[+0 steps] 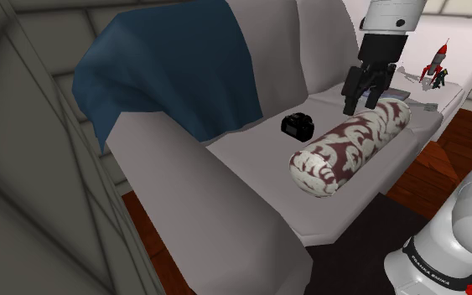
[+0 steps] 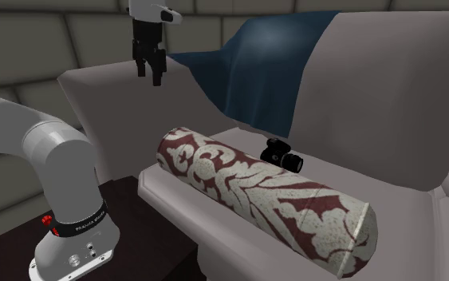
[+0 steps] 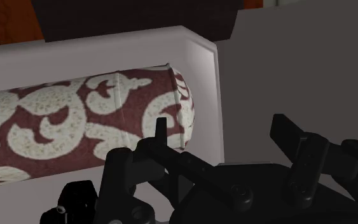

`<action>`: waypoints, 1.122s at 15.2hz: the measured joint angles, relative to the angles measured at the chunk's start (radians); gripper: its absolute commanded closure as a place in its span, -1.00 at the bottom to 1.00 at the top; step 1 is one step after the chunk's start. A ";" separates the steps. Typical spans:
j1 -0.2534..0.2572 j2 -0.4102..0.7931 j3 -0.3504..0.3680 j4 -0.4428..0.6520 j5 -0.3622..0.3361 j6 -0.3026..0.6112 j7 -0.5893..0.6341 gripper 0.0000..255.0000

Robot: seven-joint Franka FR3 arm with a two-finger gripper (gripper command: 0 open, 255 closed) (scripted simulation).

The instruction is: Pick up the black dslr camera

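The black DSLR camera (image 1: 298, 126) sits on the pale grey sofa seat (image 1: 259, 142), between the backrest and a maroon-and-white patterned bolster (image 1: 351, 144). From the second exterior view the camera (image 2: 282, 155) pokes out behind the bolster (image 2: 262, 191), lens facing that view's right. My gripper (image 1: 359, 107) hangs open and empty in the air above the bolster's end by the blanket-side armrest, well away from the camera. It is high over the armrest (image 2: 95, 80) in the second exterior view (image 2: 148, 78). In the wrist view the fingers (image 3: 160, 130) stand apart over the bolster's end (image 3: 75, 127).
A dark blue blanket (image 1: 167, 67) drapes over the sofa back near the camera. A white side table (image 1: 443, 96) beyond the sofa carries a red toy rocket (image 1: 438, 60) and small figures. Wooden floor (image 1: 443, 168) and the arm's base (image 2: 71, 207) lie in front.
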 measured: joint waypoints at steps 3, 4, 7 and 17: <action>-0.009 0.052 -0.002 0.017 0.005 0.031 0.018 -1.00; -0.018 0.080 -0.007 0.023 0.006 0.050 0.027 -1.00; -0.038 0.183 -0.011 0.056 0.020 0.112 0.073 -1.00; -0.103 0.556 -0.061 0.246 0.068 0.264 0.200 -1.00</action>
